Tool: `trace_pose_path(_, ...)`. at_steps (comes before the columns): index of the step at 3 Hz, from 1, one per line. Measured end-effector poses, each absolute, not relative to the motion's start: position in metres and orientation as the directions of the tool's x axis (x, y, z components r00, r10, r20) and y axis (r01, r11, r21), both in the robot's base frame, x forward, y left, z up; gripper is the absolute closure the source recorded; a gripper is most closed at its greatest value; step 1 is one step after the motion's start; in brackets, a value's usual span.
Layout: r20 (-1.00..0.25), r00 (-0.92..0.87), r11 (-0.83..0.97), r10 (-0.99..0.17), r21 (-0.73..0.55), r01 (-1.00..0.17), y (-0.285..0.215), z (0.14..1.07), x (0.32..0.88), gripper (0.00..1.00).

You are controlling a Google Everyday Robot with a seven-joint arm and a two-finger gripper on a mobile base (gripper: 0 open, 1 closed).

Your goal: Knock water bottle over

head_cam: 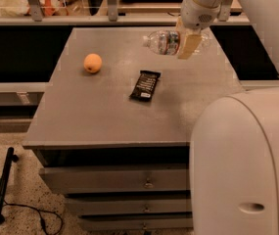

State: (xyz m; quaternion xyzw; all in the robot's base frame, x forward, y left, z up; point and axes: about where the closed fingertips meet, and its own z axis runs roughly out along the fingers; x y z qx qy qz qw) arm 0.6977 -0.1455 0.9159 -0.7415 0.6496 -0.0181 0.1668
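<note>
The water bottle (164,42), clear ribbed plastic with a white cap, is held on its side above the back right of the grey table (100,116), cap pointing left. My gripper (188,44) hangs from the white arm right in front of the bottle's base end and hides part of it. It is closed on the bottle.
An orange fruit (93,62) sits on the table's left side. A black snack bar (145,85) lies near the middle. The robot's white body (244,165) fills the lower right. Drawers (114,180) are below the table top. A rail and clutter run behind the table.
</note>
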Motion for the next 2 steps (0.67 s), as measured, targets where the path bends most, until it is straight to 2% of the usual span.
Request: trace_pose_path(2, -0.142, 0.176, -0.117, -0.974, -0.351, -0.929, -0.148, 0.865, 0.705, 1.00)
